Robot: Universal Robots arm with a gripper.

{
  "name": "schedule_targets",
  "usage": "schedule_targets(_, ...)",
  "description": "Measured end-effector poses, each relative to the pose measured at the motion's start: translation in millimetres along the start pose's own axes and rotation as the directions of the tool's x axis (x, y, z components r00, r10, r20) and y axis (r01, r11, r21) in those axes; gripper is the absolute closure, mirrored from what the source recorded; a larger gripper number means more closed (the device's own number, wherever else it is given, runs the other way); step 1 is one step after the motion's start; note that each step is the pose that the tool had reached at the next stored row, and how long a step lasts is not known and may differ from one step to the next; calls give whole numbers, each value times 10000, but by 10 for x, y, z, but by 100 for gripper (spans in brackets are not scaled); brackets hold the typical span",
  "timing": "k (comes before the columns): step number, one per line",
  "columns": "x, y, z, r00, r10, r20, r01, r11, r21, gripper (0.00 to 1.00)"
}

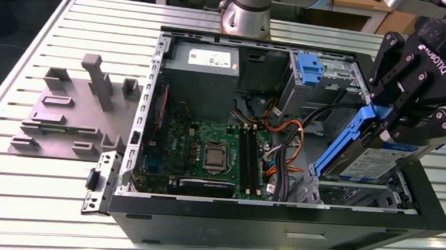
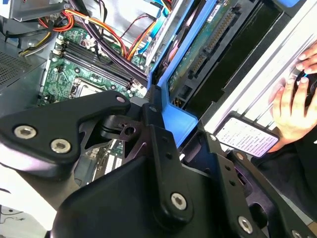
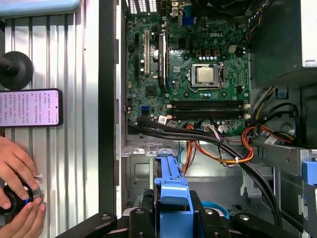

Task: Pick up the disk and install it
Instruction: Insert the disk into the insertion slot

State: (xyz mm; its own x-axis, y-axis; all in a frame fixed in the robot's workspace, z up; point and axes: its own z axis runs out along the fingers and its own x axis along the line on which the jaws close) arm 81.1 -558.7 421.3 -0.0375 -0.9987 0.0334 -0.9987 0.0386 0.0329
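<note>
Blue plastic edges the disk (image 1: 389,161), and the black gripper (image 1: 400,122) is clamped on this carrier bracket (image 1: 346,139) at its upper end. In the exterior view the disk hangs tilted over the open computer case (image 1: 280,204), at about three o'clock from the motherboard (image 1: 213,154). Its lower end is near or inside the drive bay (image 1: 359,196); I cannot tell which. I judge it stiff, rather heavy for its size and sensitive to shocks. The metal faces look slippery and the circuit board (image 2: 208,47) is bare in the second wrist view, so the bracket edges seem the safer hold.
</note>
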Motion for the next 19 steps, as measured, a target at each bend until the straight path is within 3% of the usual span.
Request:
schedule_targets(8, -1, 0, 21, 10000, 0, 4, 0, 10000, 17, 64)
schedule_targets(19, -4, 7, 144, 10000, 7, 10, -7, 9997, 243, 64)
